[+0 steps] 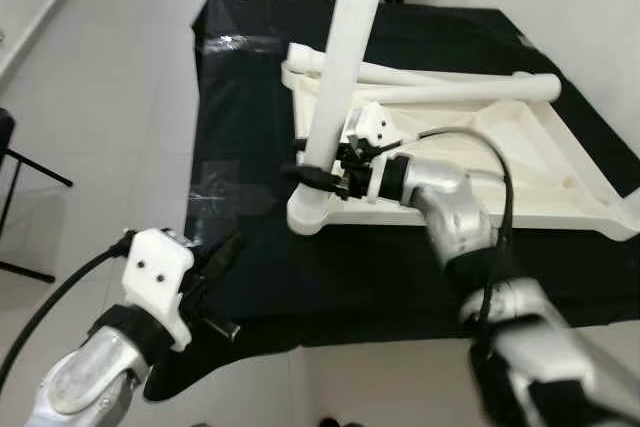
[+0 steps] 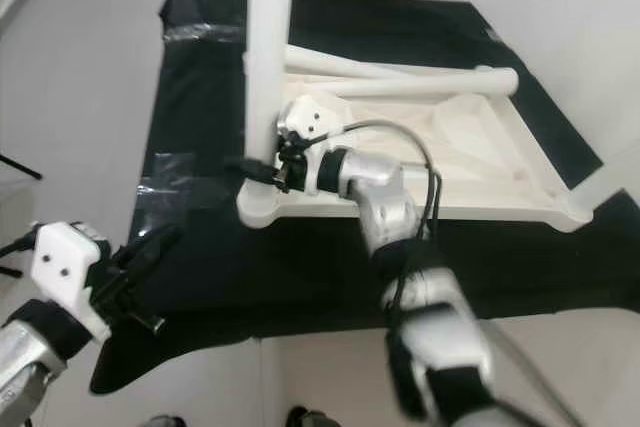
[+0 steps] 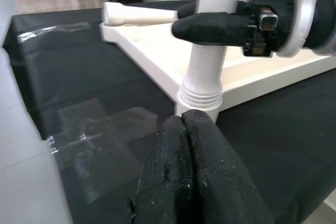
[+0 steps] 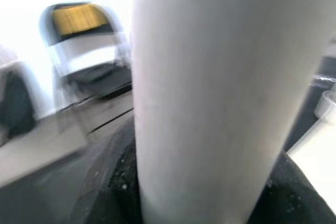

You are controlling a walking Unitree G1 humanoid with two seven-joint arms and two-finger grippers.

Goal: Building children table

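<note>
Right gripper point(image 1: 318, 175) clamps the upright white leg point(image 1: 345, 57) just above its threaded base, seated in the corner socket of the upturned tabletop point(image 1: 470, 162) on the black cloth point(image 1: 250, 77). Left gripper point(image 1: 215, 265), fingers shut & empty, hovers near cloth edge. Step, prob.: screwing leg in. Next: twist w/o tilting; spare legs point(image 1: 440, 87) lie on the tabletop.

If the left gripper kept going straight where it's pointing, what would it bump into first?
Probably the upright table leg, near its threaded base at the corner of the upside-down tabletop. The shut left gripper points right at it, over the black cloth. Depth is hard to judge.
</note>
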